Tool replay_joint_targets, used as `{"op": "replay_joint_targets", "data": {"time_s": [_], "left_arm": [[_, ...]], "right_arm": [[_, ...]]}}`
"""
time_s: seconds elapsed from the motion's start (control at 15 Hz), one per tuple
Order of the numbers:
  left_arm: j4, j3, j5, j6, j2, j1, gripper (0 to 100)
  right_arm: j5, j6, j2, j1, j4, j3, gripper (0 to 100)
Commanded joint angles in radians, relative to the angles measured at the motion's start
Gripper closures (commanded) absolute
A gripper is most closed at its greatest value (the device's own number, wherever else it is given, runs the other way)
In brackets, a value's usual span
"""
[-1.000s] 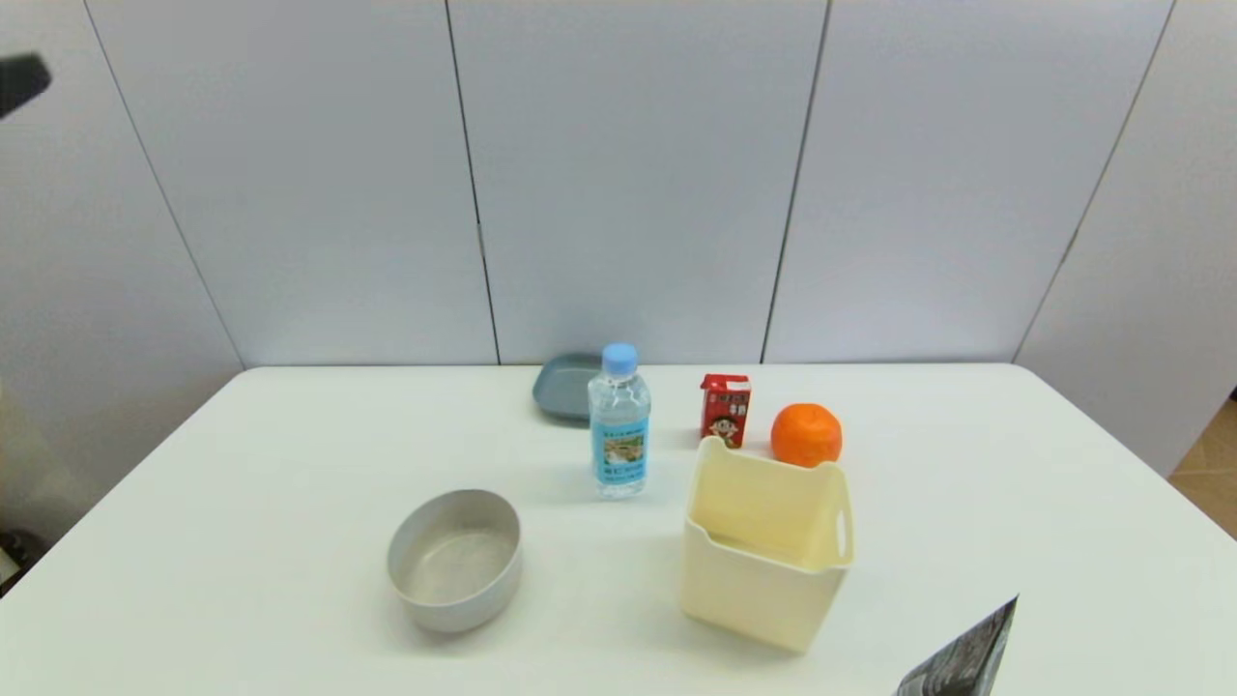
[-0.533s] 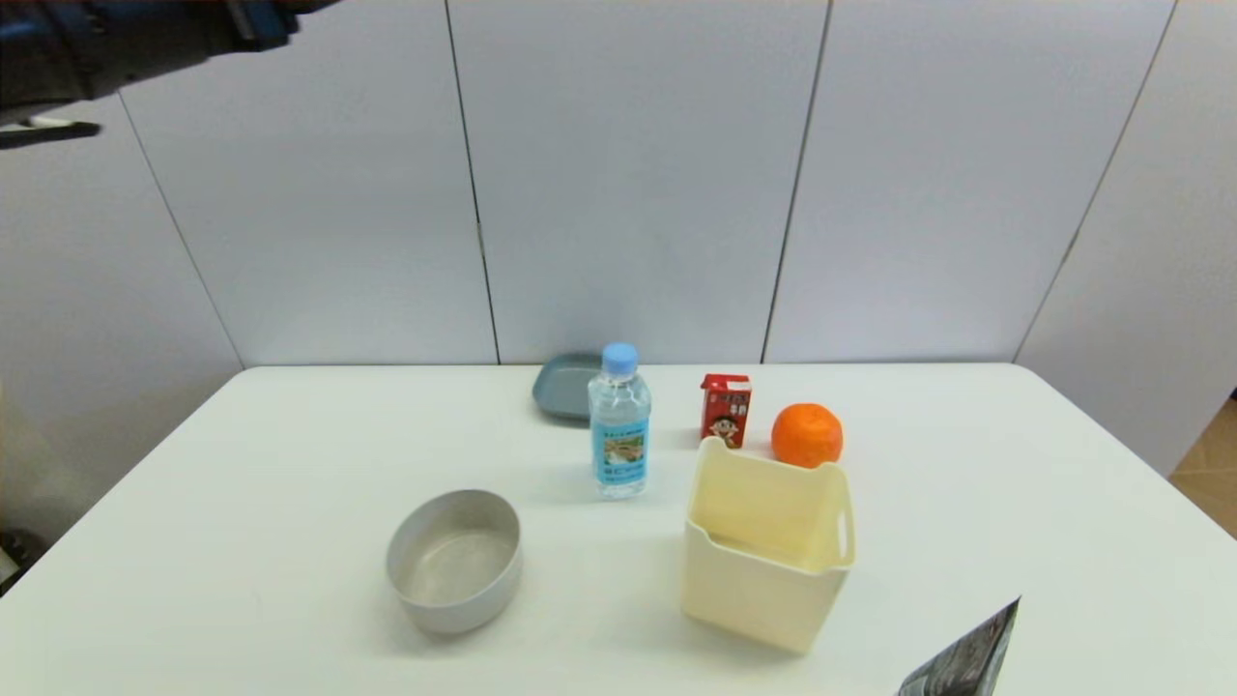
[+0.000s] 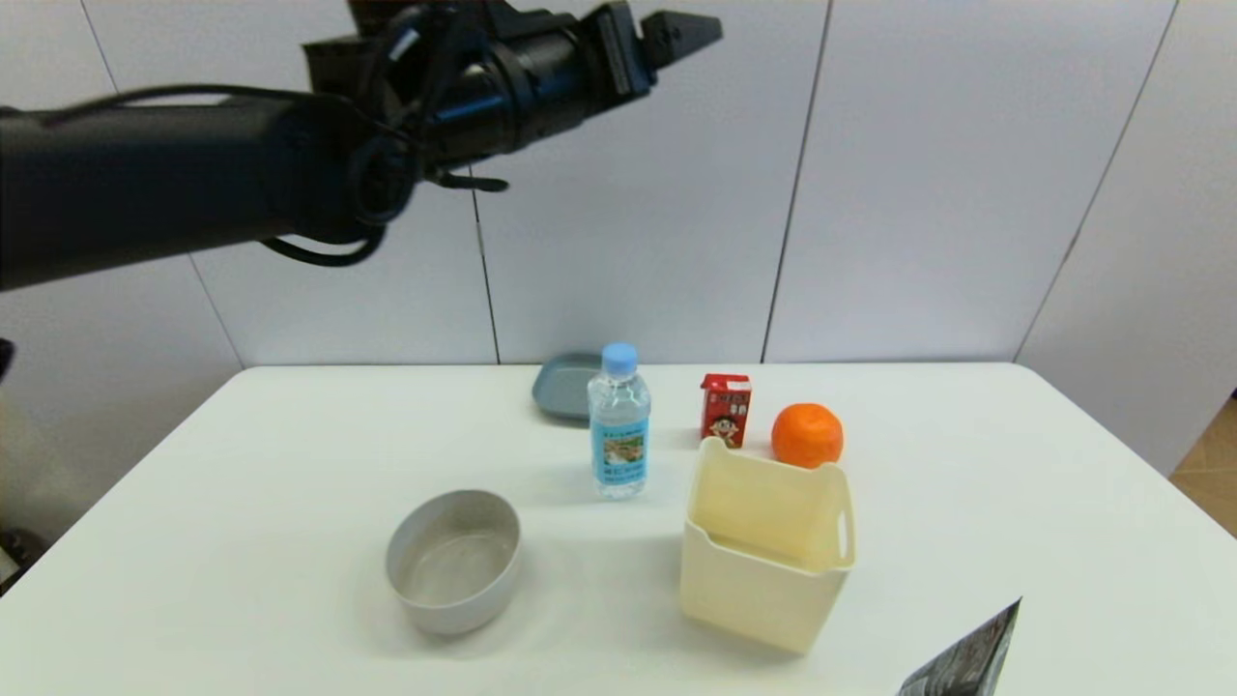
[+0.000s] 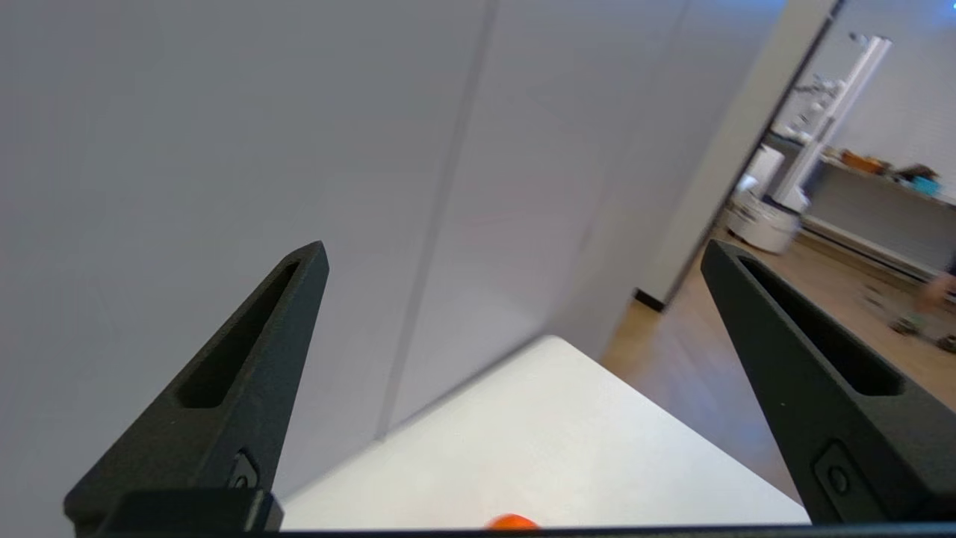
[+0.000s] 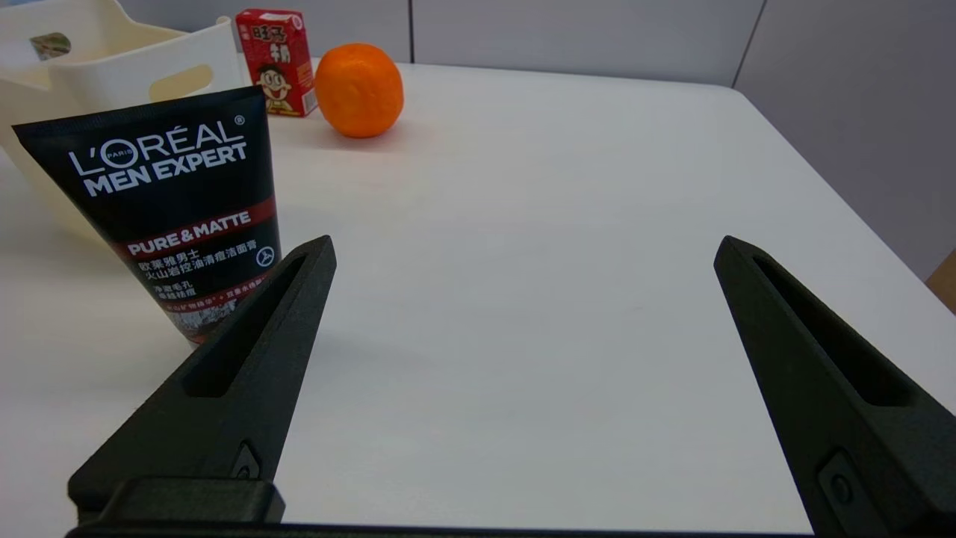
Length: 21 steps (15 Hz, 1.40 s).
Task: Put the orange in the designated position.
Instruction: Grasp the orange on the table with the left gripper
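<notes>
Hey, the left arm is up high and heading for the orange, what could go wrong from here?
1. The orange sits close behind the cream bin and beside the red carton. The open left end effector, coming down from high above, could knock either one.
2. The orange is round, so a glancing touch may roll it across the table.
3. The water bottle stands upright under the left arm's likely path and could tip.
</notes>
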Motion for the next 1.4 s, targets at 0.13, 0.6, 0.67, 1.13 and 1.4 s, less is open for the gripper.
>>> {"op": "replay_joint_targets", "data": {"time_s": [0.13,0.6,0.67,1.13,1.4], "left_arm": [[0.002,-0.036,0.052,-0.003,0.185,-0.152,0],[0.063,-0.034,0.25,-0.001,0.344,-0.268,0],[0.065,-0.034,0.249,0.002,0.361,-0.274,0],[0.275,-0.036,0.16,0.14,0.384,-0.256,0],[0.405,-0.042,0.144,0.181,0.381,-0.24,0]], "right_arm": [[0.001,-0.001,0.0,0.0,0.0,0.002,0],[0.001,-0.001,0.0,0.0,0.0,0.002,0],[0.001,-0.001,0.0,0.0,-0.002,0.002,0],[0.001,-0.001,0.0,0.0,0.0,0.002,0],[-0.001,-0.001,0.0,0.0,-0.002,0.002,0]]}}
